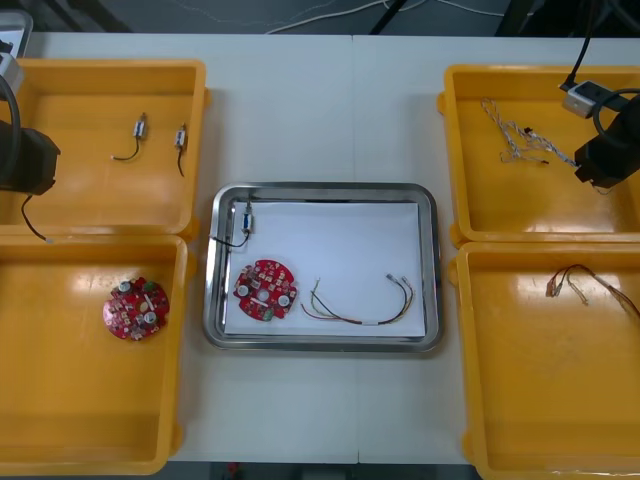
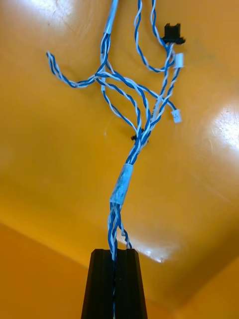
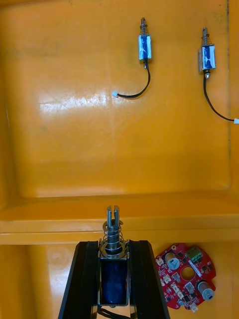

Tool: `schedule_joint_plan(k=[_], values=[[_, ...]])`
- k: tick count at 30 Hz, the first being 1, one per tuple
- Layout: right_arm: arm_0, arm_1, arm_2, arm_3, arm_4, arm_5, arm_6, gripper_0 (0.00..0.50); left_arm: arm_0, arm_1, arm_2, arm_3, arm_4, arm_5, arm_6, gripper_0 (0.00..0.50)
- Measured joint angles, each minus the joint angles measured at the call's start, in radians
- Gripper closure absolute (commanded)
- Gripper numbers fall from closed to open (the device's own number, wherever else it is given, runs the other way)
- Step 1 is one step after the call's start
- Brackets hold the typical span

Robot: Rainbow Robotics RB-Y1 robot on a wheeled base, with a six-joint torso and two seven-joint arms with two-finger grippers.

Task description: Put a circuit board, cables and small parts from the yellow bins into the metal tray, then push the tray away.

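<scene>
Metal tray [image 1: 325, 190], shiny at the rim and white inside, sits mid-table; I count three things in it: one round red circuit board [image 1: 265, 290] at its near left, one red and yellow cable [image 1: 360, 308] right of that board, and one small metal part with a black lead [image 1: 245, 218] in its far left corner.

Four yellow plastic bins flank the tray. On its left, the far-left bin [image 1: 60, 200] holds two loose small metal parts [image 1: 140, 127] [image 1: 181, 138]; the near-left bin [image 1: 60, 400] holds a second red board [image 1: 135, 308]. On its right, the near-right bin [image 1: 520, 400] holds a second red and yellow cable [image 1: 580, 285]; the far-right bin [image 1: 480, 210] holds one twisted blue and white cable bundle [image 1: 515, 135].

My left gripper [image 3: 113, 248] hangs over the far-left bin, at the side farthest from the tray, clamped on a fourth metal part [image 3: 113, 227]; my right gripper [image 2: 113, 256] hangs over the far-right bin's outer side, fingers pinched on the blue and white strands.

Beyond the tray's far rim I see bare table between the far bins; its side rims lie just beside the bins; a bare strip runs along its near rim.
</scene>
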Motion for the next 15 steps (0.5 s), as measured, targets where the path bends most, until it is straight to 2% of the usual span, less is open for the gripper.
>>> schedule_joint_plan(k=[6, 11, 15], values=[[0.030, -0.015, -0.078, -0.012, -0.017, 0.046, 0.126, 0.500, 0.002, 0.000, 0.000, 0.000, -0.002, 0.000, 0.000, 0.500], [0.067, -0.026, -0.115, -0.028, -0.061, 0.056, 0.130, 0.500, 0.003, -0.001, 0.000, 0.000, -0.002, 0.000, 0.000, 0.500], [0.078, -0.035, -0.115, -0.030, -0.067, 0.055, 0.130, 0.500, 0.004, -0.001, 0.000, 0.000, -0.003, 0.000, 0.000, 0.500]])
